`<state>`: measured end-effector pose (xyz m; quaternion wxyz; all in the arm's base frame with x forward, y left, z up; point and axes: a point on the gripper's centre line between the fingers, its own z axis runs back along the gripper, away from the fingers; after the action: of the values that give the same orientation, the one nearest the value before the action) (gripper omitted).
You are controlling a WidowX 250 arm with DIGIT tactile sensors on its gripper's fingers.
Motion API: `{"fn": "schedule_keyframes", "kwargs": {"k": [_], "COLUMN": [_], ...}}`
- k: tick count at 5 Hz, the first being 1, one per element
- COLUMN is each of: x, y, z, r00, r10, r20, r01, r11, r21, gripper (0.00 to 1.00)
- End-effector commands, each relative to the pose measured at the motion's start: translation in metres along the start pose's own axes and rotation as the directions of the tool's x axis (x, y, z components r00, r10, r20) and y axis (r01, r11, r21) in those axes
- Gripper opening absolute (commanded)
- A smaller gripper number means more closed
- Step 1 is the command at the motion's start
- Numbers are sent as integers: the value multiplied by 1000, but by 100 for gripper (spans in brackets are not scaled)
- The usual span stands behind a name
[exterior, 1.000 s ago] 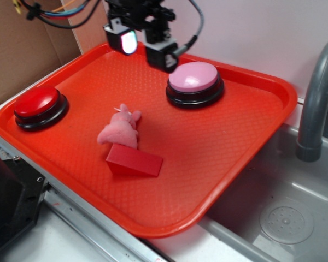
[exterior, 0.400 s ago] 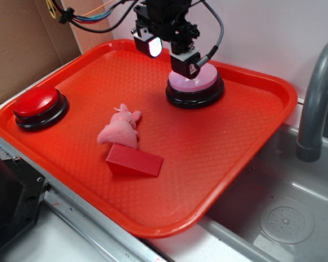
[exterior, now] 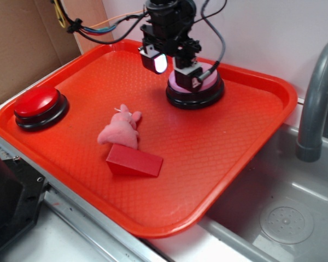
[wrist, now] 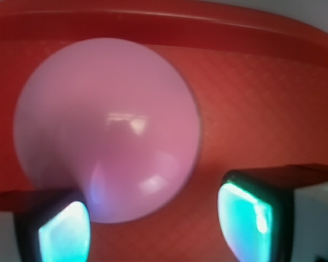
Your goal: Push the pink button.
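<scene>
Over the far right of the tray: the gripper (exterior: 177, 63) hangs above the pink button (exterior: 206, 83), covering the left part of its dome in the exterior view.
Button's place: far right part of the red tray (exterior: 224, 164), on its black base, well apart from the red button (exterior: 38, 102) at the left edge.
Wrist view: the pink button (wrist: 106, 128) fills about a third of the picture, left of centre, with the two fingertips (wrist: 63, 232) low in the frame, one over the dome's near-left edge and the other beyond its right rim over bare tray.
Hand state: jaws spread fairly wide, nothing between them.
Contact: cannot tell whether a fingertip touches the dome yet; the exterior view suggests it is very close or just meeting it.
Step in hand: I judge this the final approach, the descent onto the button, with the press itself not clearly made.
Next move calls for: a short straight push downward so a fingertip bears on the dome until it gives; since one finger sits off the rim, a slight shift to the left would, I think, put the load nearer the centre.
Other things: a pink plush toy (exterior: 120, 128) and a red block (exterior: 134, 160) lie mid-tray, nearer the camera, clear of the arm's path.
Beyond the tray: a sink (exterior: 284, 218) and a grey faucet (exterior: 317, 103) on the right.
</scene>
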<state>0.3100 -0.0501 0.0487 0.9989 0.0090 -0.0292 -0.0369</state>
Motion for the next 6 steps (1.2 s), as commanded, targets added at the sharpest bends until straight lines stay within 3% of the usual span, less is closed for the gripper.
{"fn": "schedule_keyframes", "kwargs": {"k": [1,2,3,5,6], "x": [5,-3,-17,-47,-59], "y": [-6,-1,10,15,16], "z": [26,64,77,89,95], "r00": [998,998,1000,997,1000], "r10": [-24,16,15,71,2], "r20": [62,62,6,-20,-18], "r01": [20,-23,-15,-70,-1], "r11": [998,993,999,996,1000], "r21": [56,115,46,52,29], "gripper": [100,100,100,100,100]}}
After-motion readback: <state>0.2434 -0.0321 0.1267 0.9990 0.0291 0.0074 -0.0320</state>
